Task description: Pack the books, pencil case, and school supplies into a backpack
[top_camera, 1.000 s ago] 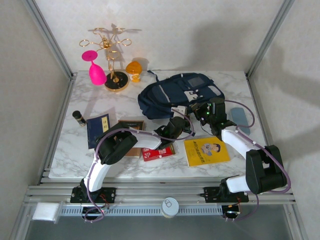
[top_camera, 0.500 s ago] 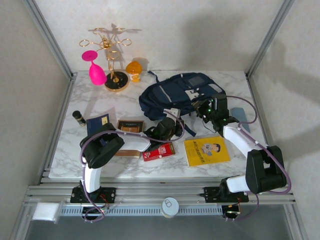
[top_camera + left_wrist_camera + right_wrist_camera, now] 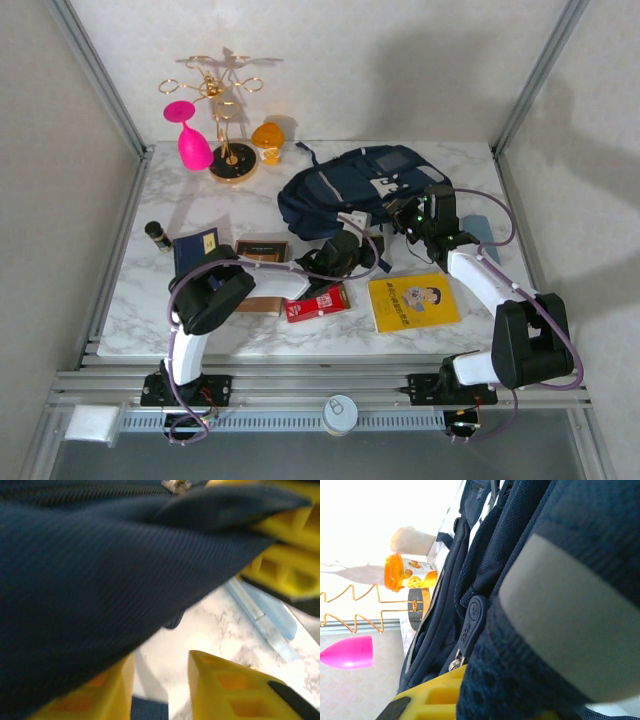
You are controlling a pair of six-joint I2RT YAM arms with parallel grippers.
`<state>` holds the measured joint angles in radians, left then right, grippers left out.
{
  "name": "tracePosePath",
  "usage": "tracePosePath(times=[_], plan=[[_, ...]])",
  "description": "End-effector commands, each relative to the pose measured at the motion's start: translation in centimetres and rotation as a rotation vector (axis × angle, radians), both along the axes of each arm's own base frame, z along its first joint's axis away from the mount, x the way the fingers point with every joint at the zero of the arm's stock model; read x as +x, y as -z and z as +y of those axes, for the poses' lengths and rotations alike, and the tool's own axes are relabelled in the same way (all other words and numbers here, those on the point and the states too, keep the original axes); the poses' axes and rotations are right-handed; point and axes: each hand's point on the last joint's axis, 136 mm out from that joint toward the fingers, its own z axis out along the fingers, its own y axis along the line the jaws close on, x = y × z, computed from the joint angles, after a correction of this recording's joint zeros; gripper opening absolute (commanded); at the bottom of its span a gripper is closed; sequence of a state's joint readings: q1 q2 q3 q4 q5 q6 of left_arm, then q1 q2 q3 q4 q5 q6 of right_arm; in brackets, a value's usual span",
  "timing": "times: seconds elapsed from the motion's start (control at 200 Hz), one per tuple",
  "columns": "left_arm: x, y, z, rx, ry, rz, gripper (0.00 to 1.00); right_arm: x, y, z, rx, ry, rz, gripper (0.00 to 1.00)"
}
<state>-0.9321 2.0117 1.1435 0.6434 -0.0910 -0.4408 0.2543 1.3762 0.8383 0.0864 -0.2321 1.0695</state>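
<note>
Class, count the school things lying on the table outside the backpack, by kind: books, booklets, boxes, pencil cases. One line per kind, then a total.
Books: 2, the brown book and the yellow book
Booklets: 1, the navy booklet
Boxes: 1, the red box
Pencil cases: 1, the pencil case
Total: 5

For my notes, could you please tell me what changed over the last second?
The right gripper, shut on the backpack, moved farther back, tugging its edge along. The left arm's elbow swung left; the left gripper is open. Yellow book, brown book and red box stayed put.
</note>
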Motion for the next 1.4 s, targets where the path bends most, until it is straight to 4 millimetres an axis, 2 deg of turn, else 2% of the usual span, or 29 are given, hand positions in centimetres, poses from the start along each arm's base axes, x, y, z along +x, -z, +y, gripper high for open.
tracePosePath(times=[0.0,0.2,0.345,0.476,0.621,0.736,0.896,1.031,1.212,1.397], plan=[[2.0,-0.7,-0.2,0.007,-0.086,-0.070,0.39,0.2,-4.6,1.2,0.064,-0.039,-0.139,0.01],[3.9,-0.6,-1.4,0.038,-0.117,-0.108,0.42,0.0,-4.3,1.5,0.066,-0.045,-0.136,0.01],[5.4,-1.1,-1.6,0.026,-0.159,-0.133,0.38,-0.1,-3.7,1.8,0.066,-0.052,-0.122,0.01],[6.2,-1.5,-1.0,-0.015,-0.188,-0.126,0.26,-0.2,-3.5,1.6,0.063,-0.047,-0.118,0.01],[5.9,-1.7,-0.5,0.001,-0.183,-0.134,0.13,-0.2,-3.7,1.6,0.055,-0.046,-0.122,0.01],[5.3,-1.8,-0.1,0.003,-0.168,-0.129,0.00,0.0,-3.9,1.4,0.043,-0.040,-0.128,0.01],[4.2,-2.1,0.4,0.008,-0.131,-0.110,0.00,0.5,-4.0,0.8,0.035,-0.029,-0.132,0.01],[3.3,-2.0,0.1,0.024,-0.073,-0.071,0.00,0.9,-4.1,-0.2,0.023,-0.008,-0.137,0.01],[2.8,-1.1,1.9,0.019,-0.082,-0.013,0.00,1.2,-4.3,-1.5,0.000,0.018,-0.147,0.01],[2.1,-1.5,3.4,0.007,-0.060,0.013,0.00,1.5,-4.0,-2.8,-0.027,0.028,-0.146,0.01]])
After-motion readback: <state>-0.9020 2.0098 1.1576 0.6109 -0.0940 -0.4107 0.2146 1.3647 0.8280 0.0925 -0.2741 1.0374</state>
